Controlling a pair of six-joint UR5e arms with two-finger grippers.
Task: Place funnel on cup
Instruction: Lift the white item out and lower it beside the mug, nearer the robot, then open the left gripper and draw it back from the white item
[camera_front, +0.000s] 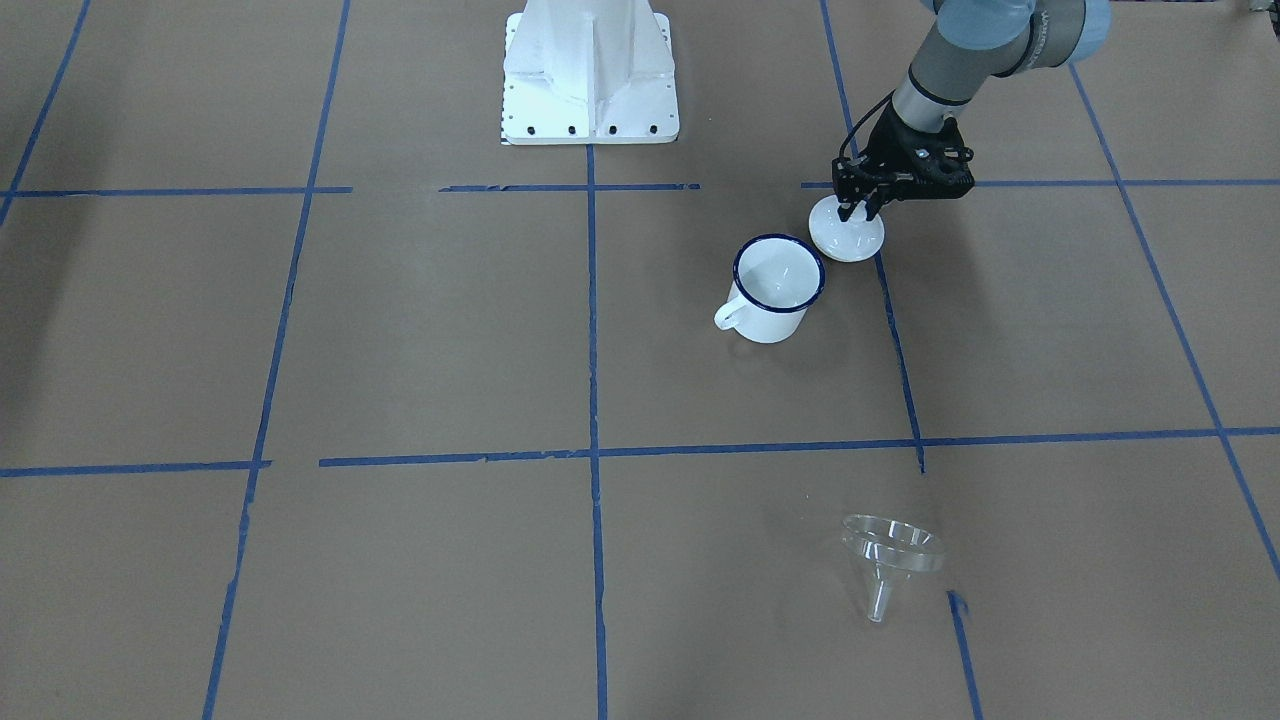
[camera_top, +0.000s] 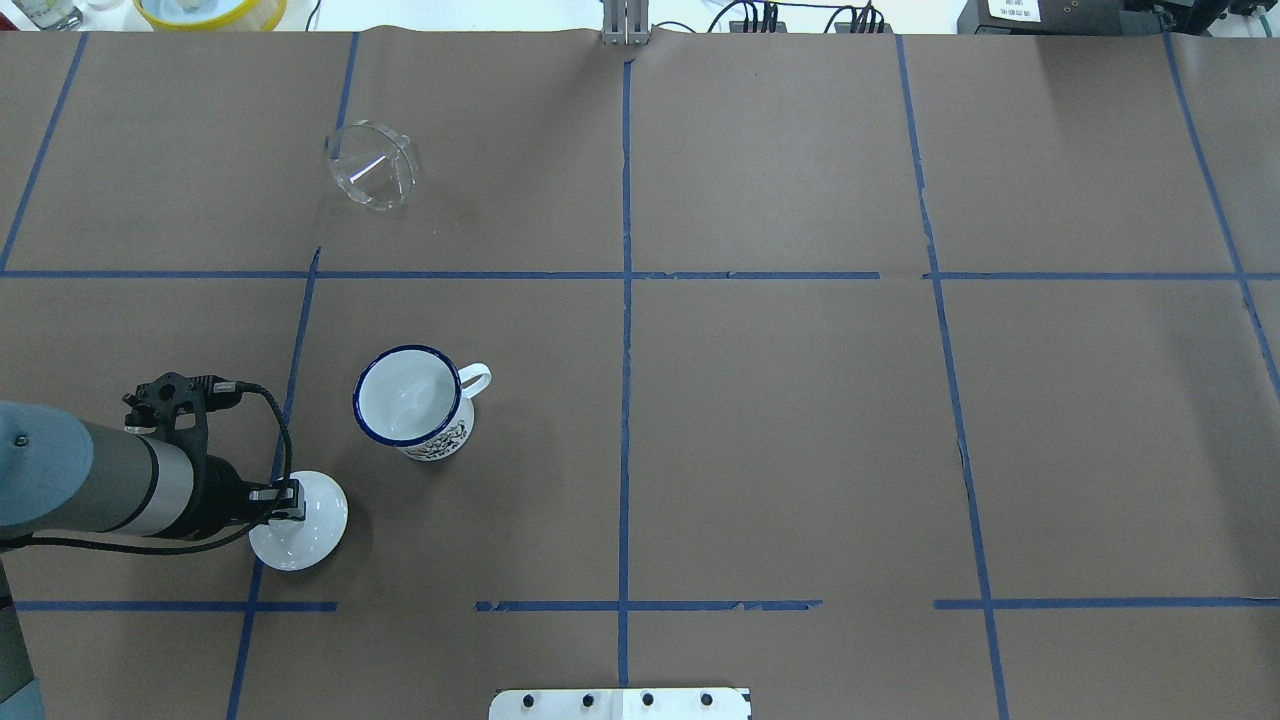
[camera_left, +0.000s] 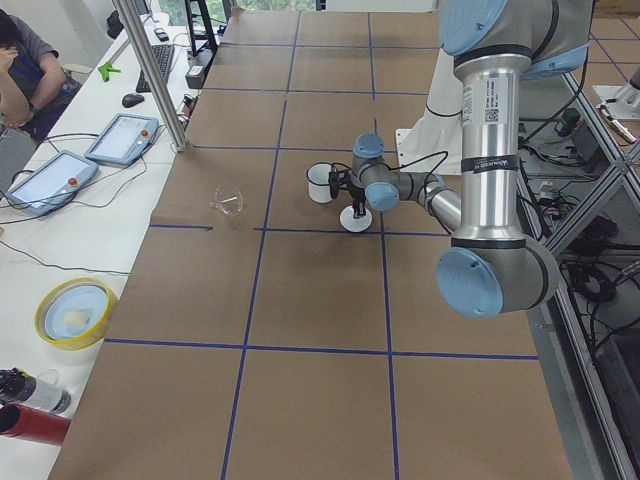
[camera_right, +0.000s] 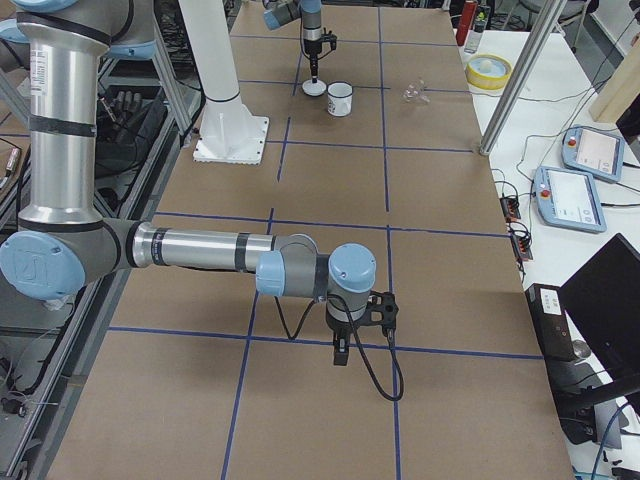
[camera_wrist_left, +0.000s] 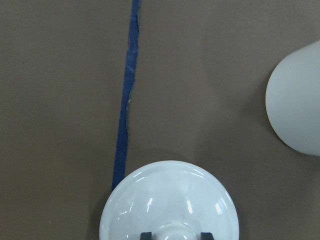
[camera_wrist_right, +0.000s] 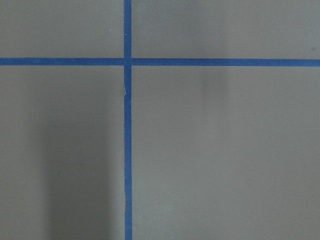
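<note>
1. The cup is white with a dark blue rim and a black print on its side.
2. The funnel is clear.
3. The lid is glossy white.
4. The table is brown, gridded with blue tape.

In the overhead view my left claw is opening over the lid at lower left, near the cup, with a narrow gap between them. Open bench runs from the cup up to the funnel at upper left, and across the right half.
</note>
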